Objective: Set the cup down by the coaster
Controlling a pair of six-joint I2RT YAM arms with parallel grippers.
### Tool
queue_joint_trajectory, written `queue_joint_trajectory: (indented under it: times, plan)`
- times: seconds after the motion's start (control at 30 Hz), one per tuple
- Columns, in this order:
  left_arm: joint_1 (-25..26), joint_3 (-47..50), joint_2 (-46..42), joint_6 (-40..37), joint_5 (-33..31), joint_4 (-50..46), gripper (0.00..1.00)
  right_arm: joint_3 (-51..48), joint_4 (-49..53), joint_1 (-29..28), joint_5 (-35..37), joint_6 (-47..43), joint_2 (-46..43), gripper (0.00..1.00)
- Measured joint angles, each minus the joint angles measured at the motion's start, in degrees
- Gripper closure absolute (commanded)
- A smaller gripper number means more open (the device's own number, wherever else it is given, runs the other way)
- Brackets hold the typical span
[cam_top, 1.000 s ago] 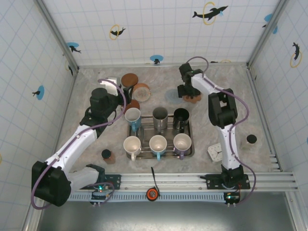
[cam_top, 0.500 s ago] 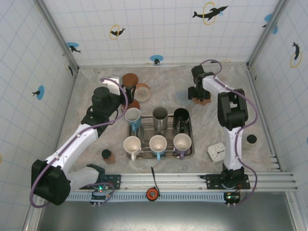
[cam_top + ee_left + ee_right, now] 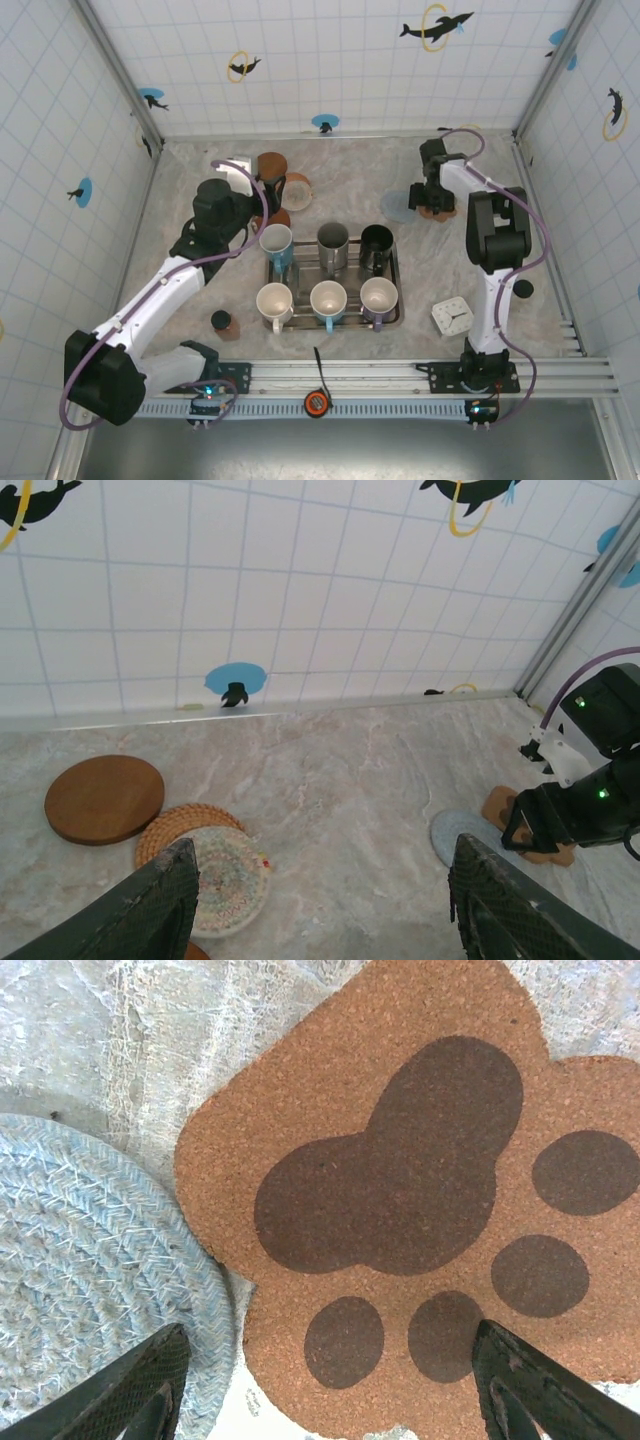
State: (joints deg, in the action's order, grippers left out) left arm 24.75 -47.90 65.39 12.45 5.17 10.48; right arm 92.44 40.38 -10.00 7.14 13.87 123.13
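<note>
Six cups stand on a metal tray [image 3: 392, 262]: a blue one with white inside [image 3: 276, 243], a steel one [image 3: 333, 240], a black one [image 3: 377, 240], a cream one [image 3: 274, 300], a white one [image 3: 328, 298] and a lavender one [image 3: 379, 295]. My right gripper [image 3: 432, 195] is open, low over a cork paw-print coaster [image 3: 400, 1190], fingers spread across it. A grey-blue woven coaster [image 3: 90, 1250] lies partly under its left edge. My left gripper [image 3: 320, 920] is open and holds nothing, above the table left of the tray's back.
A round wooden coaster [image 3: 104, 798], a wicker coaster [image 3: 165, 825] and a patterned one [image 3: 225, 880] lie at the back left. A small clock [image 3: 452, 317] and a dark knob [image 3: 523, 290] sit at right, a small brown pot [image 3: 222, 322] at left. Tiled walls enclose the table.
My right gripper has moved right, and the paw coaster and grey-blue coaster have shifted right with it. The left arm has barely moved.
</note>
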Motion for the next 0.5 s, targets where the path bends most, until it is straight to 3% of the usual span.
queue_joint_trajectory:
  times: [0.23, 0.37, 0.5]
  plan:
    - [1.1, -0.5, 0.0, 0.0, -0.4, -0.2, 0.34, 7.2, 4.2, 0.3, -1.2, -0.1, 0.0, 0.25]
    - [1.1, -0.7, 0.0, 0.0, -1.0, -0.4, 0.34, 14.3, 5.9, 1.0, -1.8, -0.9, 0.2, 0.46]
    - [2.8, -1.1, 0.0, 0.0, -1.8, -1.0, 0.34, 23.5, 8.1, 2.0, -2.8, -1.0, 3.1, 0.60]
